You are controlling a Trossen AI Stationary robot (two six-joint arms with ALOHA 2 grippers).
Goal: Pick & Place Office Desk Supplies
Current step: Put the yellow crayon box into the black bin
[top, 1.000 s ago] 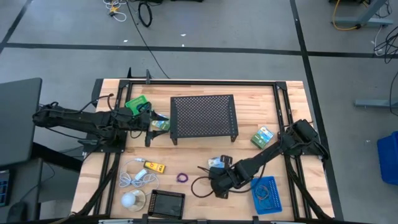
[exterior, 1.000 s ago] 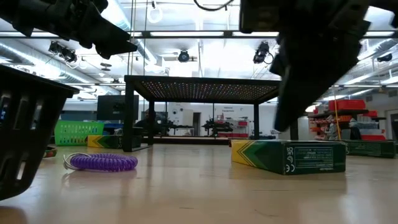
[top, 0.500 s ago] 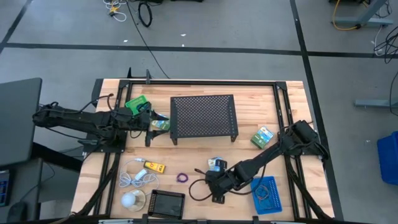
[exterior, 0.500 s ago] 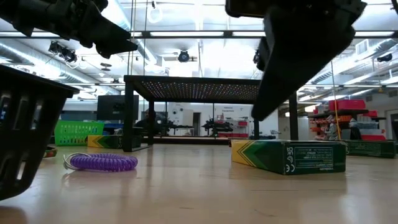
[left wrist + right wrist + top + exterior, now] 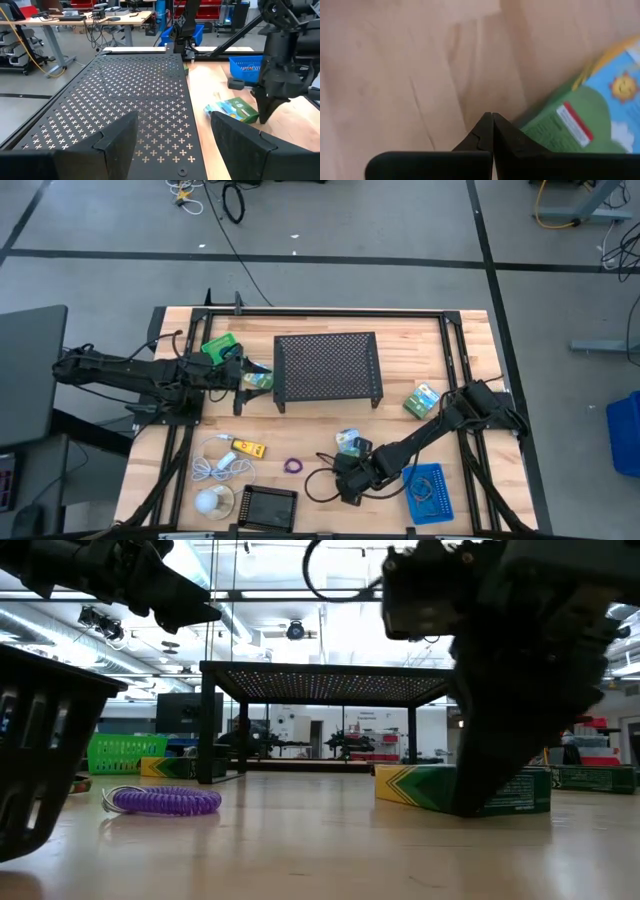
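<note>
Progress on the sorting is judged to be small, since most supplies are seen loose on the tabletop. A green-blue packet lies near the front middle, and the right end effector is placed low just beside it, with its fingers pressed fully together and nothing held between them, as is shown clearly in the right wrist view. A second packet is found to the right of the black mesh stand, and a third packet lies at the left edge of this stand, just in front of the left end effector. The left end effector is held wide apart and empty, facing the stand. A purple coiled loop, a yellow block and a black tray are seen near the front left, beside a white cable and a white ball which are not part of the task. Some loops are already placed in the blue tray at the front right, and a green tray stands at the back left. The packets, the block and the purple loop are judged to be left for placing
</note>
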